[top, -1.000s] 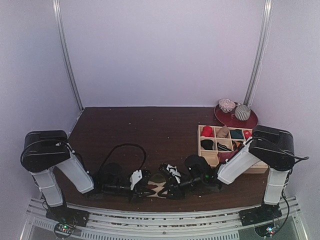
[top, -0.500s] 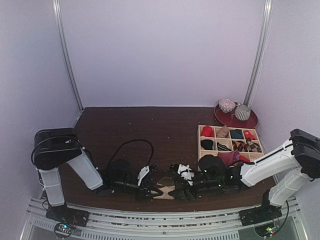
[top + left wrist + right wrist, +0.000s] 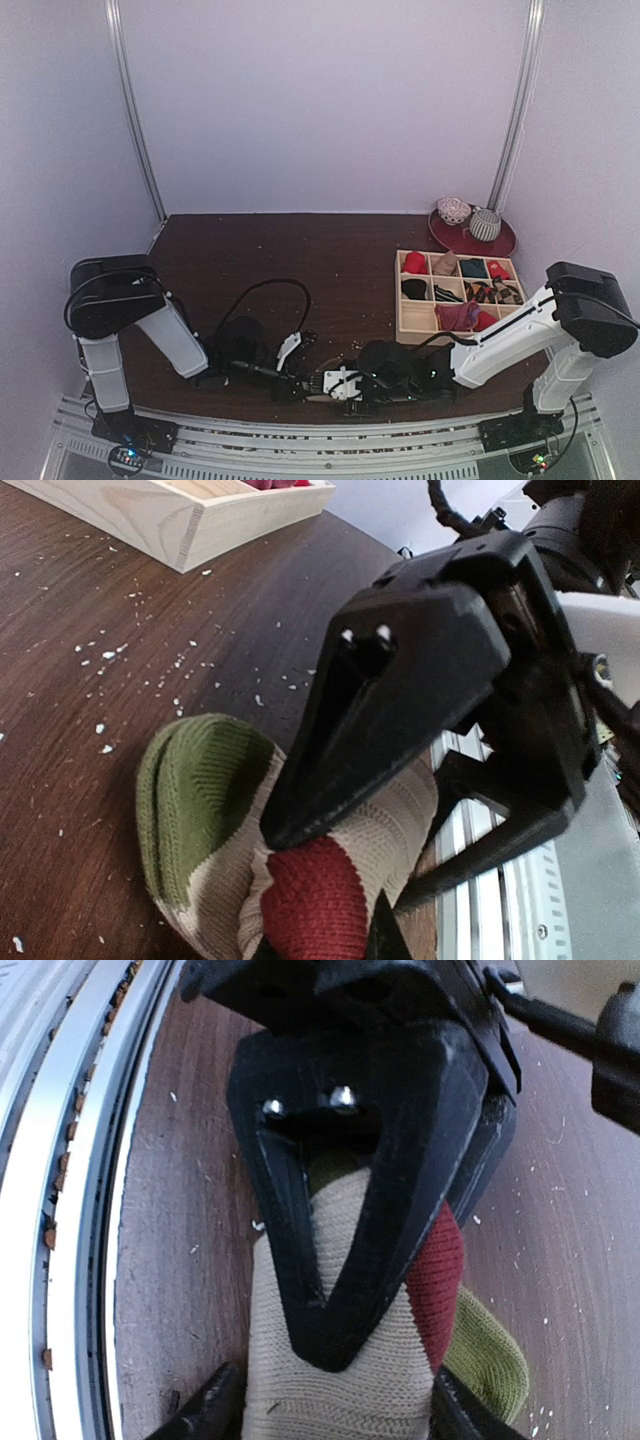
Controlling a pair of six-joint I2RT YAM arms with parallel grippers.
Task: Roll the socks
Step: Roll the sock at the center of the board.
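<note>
The tan sock (image 3: 200, 810), green at the toe with a red patch, lies bunched on the table (image 3: 90, 740) near its front edge; the right fingers (image 3: 205, 1412) clamp it from both sides, having swung left and nearer than half a second ago; the left fingers (image 3: 340, 1220) press on top, hardly shifted; whether they pinch it I cannot tell.

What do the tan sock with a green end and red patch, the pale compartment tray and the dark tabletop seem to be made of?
The tan sock with a green end and red patch looks like soft, matte knitted yarn; ribbed stitches show. The pale compartment tray looks like unfinished light wood, by its grain. The dark tabletop is probably wood or wood-look laminate, with streaked grain and a slight sheen.
</note>
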